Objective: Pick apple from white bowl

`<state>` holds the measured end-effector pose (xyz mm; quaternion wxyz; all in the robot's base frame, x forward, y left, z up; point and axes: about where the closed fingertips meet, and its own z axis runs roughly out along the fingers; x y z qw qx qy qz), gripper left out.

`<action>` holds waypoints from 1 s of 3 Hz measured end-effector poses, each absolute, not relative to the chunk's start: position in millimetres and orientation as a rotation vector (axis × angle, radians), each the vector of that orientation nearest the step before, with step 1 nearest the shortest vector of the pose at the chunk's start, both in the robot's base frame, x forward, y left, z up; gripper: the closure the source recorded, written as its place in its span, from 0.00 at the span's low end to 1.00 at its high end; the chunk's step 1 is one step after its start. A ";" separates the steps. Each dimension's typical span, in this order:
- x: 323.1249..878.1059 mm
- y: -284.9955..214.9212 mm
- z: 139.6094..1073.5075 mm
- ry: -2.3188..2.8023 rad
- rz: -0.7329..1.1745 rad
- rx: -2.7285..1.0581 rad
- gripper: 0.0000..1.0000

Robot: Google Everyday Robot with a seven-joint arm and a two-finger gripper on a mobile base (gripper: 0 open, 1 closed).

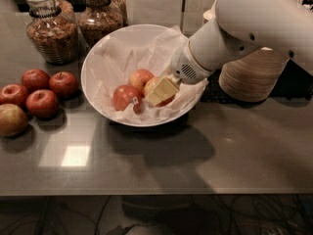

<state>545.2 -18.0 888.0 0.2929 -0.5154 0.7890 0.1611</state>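
The white bowl (100, 50), wide and lined with crinkled paper, stands at the middle back of the table. Three apples lie in it. A darker red one with a small sticker (125, 96) is at the left and a red-orange one (140, 77) is behind it. My gripper (160, 92) reaches into the bowl from the right and is closed around the third one, the red-orange apple (152, 84), with a pale finger across its front. Part of that apple is hidden by the finger.
Several red apples (44, 102) lie on the table left of the bowl. Two glass jars (51, 31) stand behind them. A stack of beige paper bowls (252, 80) sits at the right, under my arm (254, 18).
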 end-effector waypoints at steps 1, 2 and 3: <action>547.0 -19.6 940.0 1.947 0.508 -1.406 1.00; 556.1 -22.2 986.6 1.788 0.568 -1.417 1.00; 556.8 -20.2 997.3 1.764 0.560 -1.417 1.00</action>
